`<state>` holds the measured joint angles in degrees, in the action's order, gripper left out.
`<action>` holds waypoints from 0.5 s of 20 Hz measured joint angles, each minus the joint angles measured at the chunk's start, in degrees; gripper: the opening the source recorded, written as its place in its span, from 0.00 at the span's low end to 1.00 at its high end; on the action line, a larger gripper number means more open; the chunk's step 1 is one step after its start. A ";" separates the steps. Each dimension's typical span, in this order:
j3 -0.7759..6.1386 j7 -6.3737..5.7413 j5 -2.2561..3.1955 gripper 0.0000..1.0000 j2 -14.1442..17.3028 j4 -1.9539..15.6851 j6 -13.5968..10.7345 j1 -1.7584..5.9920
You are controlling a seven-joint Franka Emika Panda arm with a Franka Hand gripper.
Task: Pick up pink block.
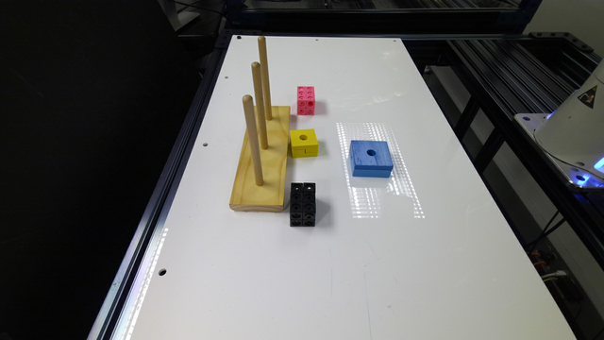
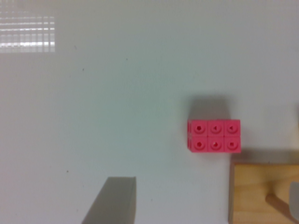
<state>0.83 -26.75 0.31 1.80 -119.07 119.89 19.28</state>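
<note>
The pink block (image 1: 306, 100) sits on the white tabletop (image 1: 424, 264) just beside the peg board's (image 1: 262, 165) far end, untouched; I cannot tell how open my fingers are.

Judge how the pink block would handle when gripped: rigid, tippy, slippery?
The pink block looks like rigid plastic cubes, so probably stiff and light. Flat faces suggest no rolling. Standing no taller than wide, it is unlikely to tip if nudged.

You have four blocks on the table (image 1: 424, 264): one pink block (image 1: 306, 100), one yellow cube (image 1: 303, 143), one blue block (image 1: 371, 158), one black block (image 1: 302, 204). You also have one wooden base (image 1: 262, 165) carrying three pegs (image 1: 253, 139).
</note>
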 joint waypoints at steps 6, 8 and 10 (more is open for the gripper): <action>0.00 0.00 0.00 1.00 -1.62 -1.64 0.19 0.00; 0.00 0.00 0.00 1.00 -1.40 -2.03 0.56 0.01; 0.00 0.00 0.00 1.00 -0.89 -3.07 2.01 0.01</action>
<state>0.83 -26.75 0.31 0.90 -122.14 121.90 19.29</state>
